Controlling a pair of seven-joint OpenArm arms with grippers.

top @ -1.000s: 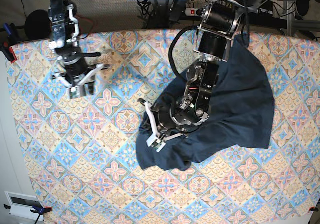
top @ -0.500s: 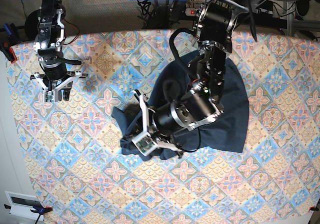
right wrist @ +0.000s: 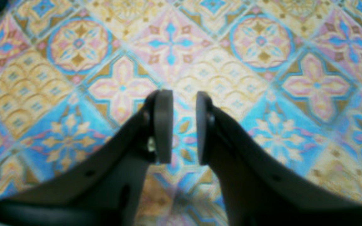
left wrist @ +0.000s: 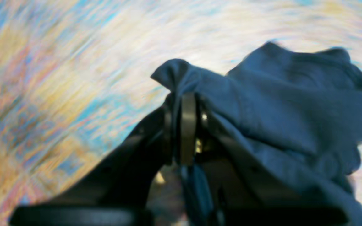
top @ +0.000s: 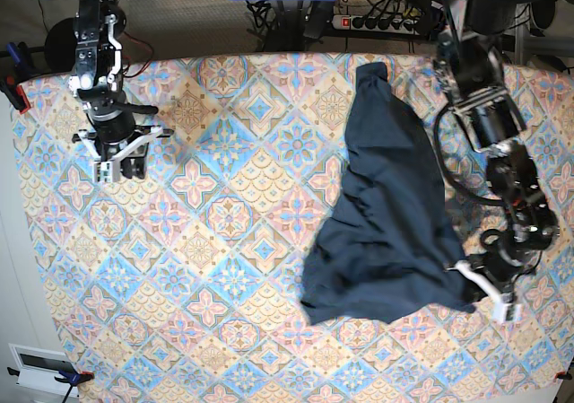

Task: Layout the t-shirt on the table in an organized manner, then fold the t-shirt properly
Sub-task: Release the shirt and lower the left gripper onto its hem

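The left fingers [left wrist: 187,128] pinch a corner of the t-shirt [top: 390,214], which trails across the patterned surface [top: 224,241], while the right fingers [right wrist: 184,125], well apart from it, stand slightly spread over bare cloth.

Words: none can be read
Numbers: none can be read
Signs or brands: none can be read

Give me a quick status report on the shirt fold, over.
Left end effector shut on the t-shirt, at its edge. Right end effector open, holding nothing, over bare table. T-shirt bunched, not laid flat. Nothing in the way.
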